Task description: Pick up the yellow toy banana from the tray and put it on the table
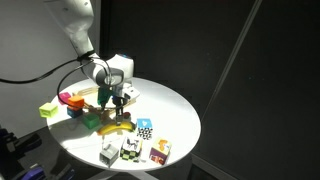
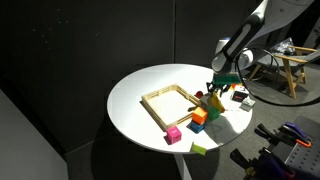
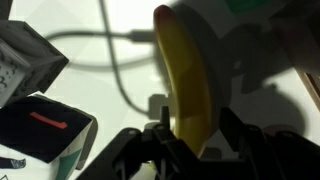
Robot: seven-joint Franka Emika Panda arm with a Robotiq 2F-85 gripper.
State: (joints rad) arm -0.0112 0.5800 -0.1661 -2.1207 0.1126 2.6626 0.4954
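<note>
The yellow toy banana fills the middle of the wrist view, standing lengthwise between my two dark fingers. My gripper is opening over its lower part. In an exterior view the gripper is above the banana on the white round table, outside the light-wood tray and on its near side. In an exterior view the gripper hangs just past the tray's corner, above the table.
Colour blocks lie round the tray: a yellow-green cube, a magenta one, a green one. Patterned small boxes stand near the table's front edge, one close by in the wrist view. A cable crosses the table.
</note>
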